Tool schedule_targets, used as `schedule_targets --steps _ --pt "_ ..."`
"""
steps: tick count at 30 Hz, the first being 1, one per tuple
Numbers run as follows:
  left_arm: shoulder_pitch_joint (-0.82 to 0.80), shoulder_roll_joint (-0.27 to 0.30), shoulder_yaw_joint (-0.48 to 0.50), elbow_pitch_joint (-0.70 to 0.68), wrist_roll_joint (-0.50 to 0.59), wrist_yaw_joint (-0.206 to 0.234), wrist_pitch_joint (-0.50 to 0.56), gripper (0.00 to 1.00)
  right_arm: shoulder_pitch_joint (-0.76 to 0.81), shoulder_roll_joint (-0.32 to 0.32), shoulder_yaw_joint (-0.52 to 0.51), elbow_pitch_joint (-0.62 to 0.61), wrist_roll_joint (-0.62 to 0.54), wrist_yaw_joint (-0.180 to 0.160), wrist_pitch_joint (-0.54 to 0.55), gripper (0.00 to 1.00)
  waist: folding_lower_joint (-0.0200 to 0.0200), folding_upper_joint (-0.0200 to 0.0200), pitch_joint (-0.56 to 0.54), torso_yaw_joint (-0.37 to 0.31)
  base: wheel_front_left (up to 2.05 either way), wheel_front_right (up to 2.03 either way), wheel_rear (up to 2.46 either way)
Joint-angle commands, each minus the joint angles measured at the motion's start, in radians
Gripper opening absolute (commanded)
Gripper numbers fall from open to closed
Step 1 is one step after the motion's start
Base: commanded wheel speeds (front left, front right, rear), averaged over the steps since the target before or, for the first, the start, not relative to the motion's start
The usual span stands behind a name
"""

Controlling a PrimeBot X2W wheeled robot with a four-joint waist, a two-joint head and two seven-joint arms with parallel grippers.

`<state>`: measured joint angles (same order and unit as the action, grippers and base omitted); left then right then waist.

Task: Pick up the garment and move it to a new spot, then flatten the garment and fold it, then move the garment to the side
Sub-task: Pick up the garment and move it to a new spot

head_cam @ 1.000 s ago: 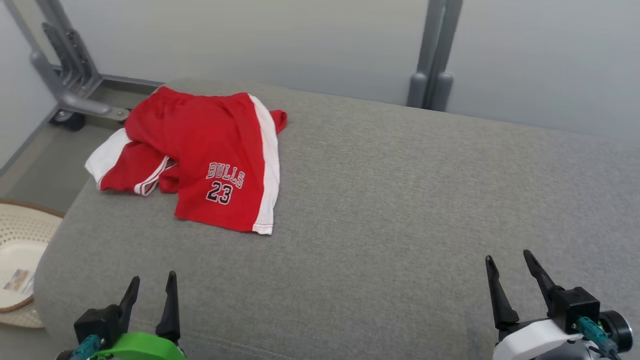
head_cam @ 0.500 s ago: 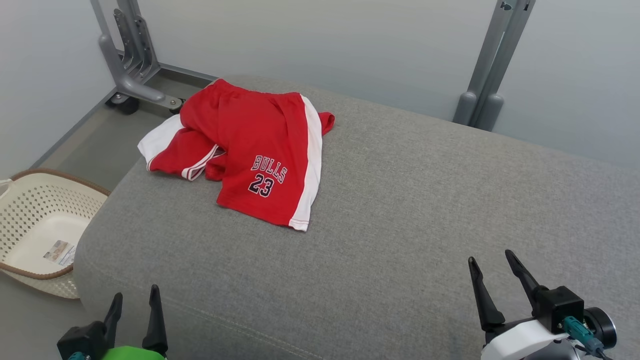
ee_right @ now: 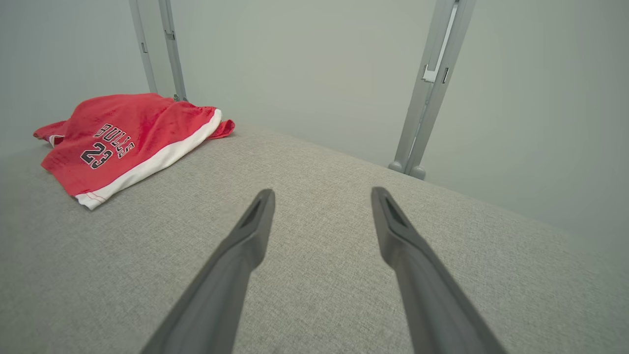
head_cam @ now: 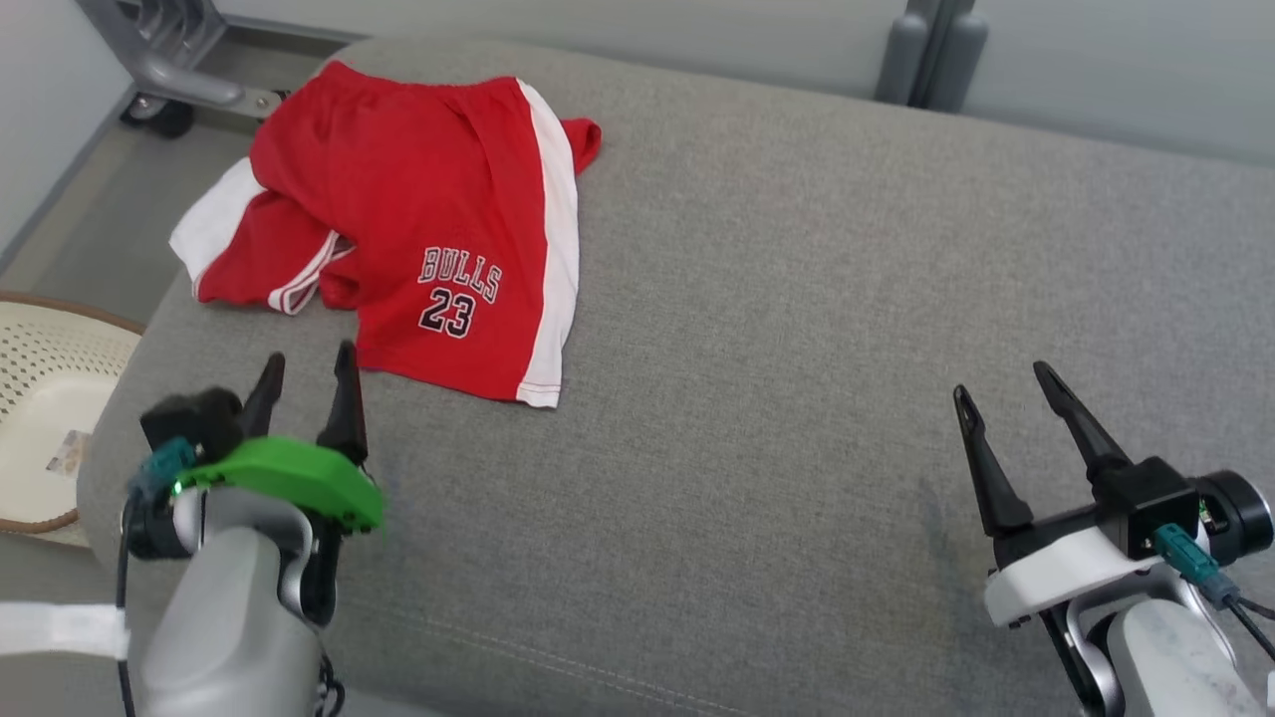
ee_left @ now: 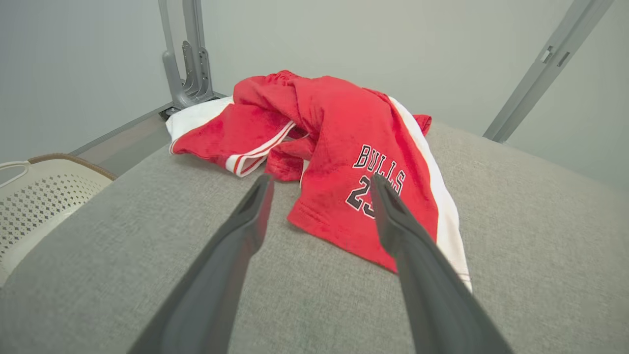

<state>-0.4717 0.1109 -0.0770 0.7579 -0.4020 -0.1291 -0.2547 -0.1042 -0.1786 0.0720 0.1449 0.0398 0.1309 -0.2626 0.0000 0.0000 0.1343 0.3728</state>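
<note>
Head view lays it out for us from the biggest thing down. The grey cushion (head_cam: 797, 299) runs across the whole scene, and the red garment (head_cam: 398, 199), a pair of shorts with white side stripes, lies rumpled on its far left corner. One leg is bunched toward the left edge, beyond which a basket (head_cam: 45, 398) sits on the floor. The flatter, printed leg runs lengthwise from the waistband at the far edge back toward us.

The left tool (head_cam: 310, 354) hovers over the cushion just short of the near hem (head_cam: 448, 373). Its fingers are spread apart, holding nothing, and point along that leg. In the left wrist view the hem sits right between and beyond the fingertips. The right tool (head_cam: 1001, 378), also spread wide and empty, is well apart from the cloth on the other side of the cushion.

We judge the pick-up belongs to the left arm: straight ahead and down onto the hem. The bare stretch of cushion to the right could serve as the new spot.
</note>
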Motion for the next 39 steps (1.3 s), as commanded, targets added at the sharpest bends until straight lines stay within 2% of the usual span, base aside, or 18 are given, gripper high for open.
schedule_targets --steps 1,8,16,17,18,19,28,34,39 --pt "-0.06 0.013 -0.009 0.033 -0.024 -0.003 0.003 1.0 -0.032 -0.012 0.002 -0.008 -0.011 0.0 -0.004 1.0 0.0 0.0 0.215 -0.086 0.0 0.0 0.0" --pt "-0.276 0.052 -0.081 0.226 -0.107 -0.003 0.011 1.0 -0.095 -0.02 0.016 -0.022 -0.021 0.0 -0.004 1.0 0.0 0.0 0.322 -0.132 0.0 0.0 0.0" --pt "-0.358 0.096 -0.118 0.379 -0.185 -0.002 0.014 1.0 -0.123 -0.011 0.031 -0.024 -0.021 0.0 -0.004 1.0 0.0 0.0 0.332 -0.166 0.0 0.0 0.0" --pt "-0.362 0.097 -0.121 0.389 -0.196 -0.002 0.013 0.93 -0.122 -0.009 0.032 -0.023 -0.02 0.0 -0.004 1.0 0.0 0.0 0.327 -0.167 0.0 0.0 0.0" --pt "-0.362 0.1 -0.128 0.397 -0.203 -0.002 0.012 0.44 -0.119 -0.009 0.032 -0.021 -0.018 0.0 -0.004 1.0 0.0 0.0 0.319 -0.168 0.0 0.0 0.0" --pt "-0.36 0.102 -0.136 0.402 -0.208 -0.002 0.012 0.0 -0.114 -0.008 0.031 -0.019 -0.016 0.0 -0.004 1.0 0.0 0.0 0.311 -0.168 0.0 0.0 0.0" --pt "-0.305 0.105 -0.208 0.372 -0.266 -0.002 0.001 0.0 -0.053 0.015 0.027 0.001 0.005 0.0 -0.004 1.0 0.0 0.0 0.196 -0.159 0.0 0.0 0.0" --pt "-0.257 0.094 -0.34 0.198 -0.303 -0.002 -0.004 0.0 -0.005 0.04 0.034 0.01 0.022 0.0 -0.004 1.0 0.0 0.0 0.101 -0.166 0.0 0.0 0.0" --pt "-0.229 0.086 -0.464 0.015 -0.333 -0.002 -0.007 0.0 0.027 0.061 0.052 0.019 0.036 0.0 -0.004 1.0 0.0 0.0 0.035 -0.2 0.0 0.0 0.0"
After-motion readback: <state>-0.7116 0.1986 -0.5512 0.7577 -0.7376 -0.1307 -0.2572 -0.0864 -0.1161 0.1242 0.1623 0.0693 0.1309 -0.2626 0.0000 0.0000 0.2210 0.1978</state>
